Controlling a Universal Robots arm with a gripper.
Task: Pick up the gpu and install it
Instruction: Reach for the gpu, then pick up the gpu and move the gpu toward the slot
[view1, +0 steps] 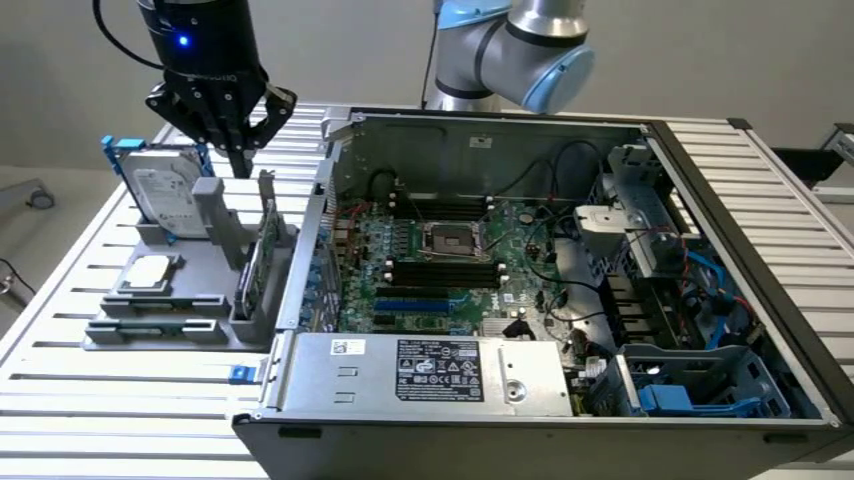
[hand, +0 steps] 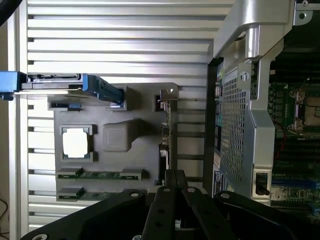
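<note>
The gpu stands on edge in a slot of the grey holder, on the side nearest the computer case, its silver bracket pointing up. In the wrist view the gpu appears edge-on as a thin dark strip with the bracket at one end. My gripper hangs above the card, with fingers pressed together and nothing between them. In the wrist view the gripper sits right over the card's edge.
The holder also carries a silver hard drive in a blue frame, a square processor and memory sticks. The open computer case lies to the exterior view's right, motherboard exposed, with its side wall close to the card.
</note>
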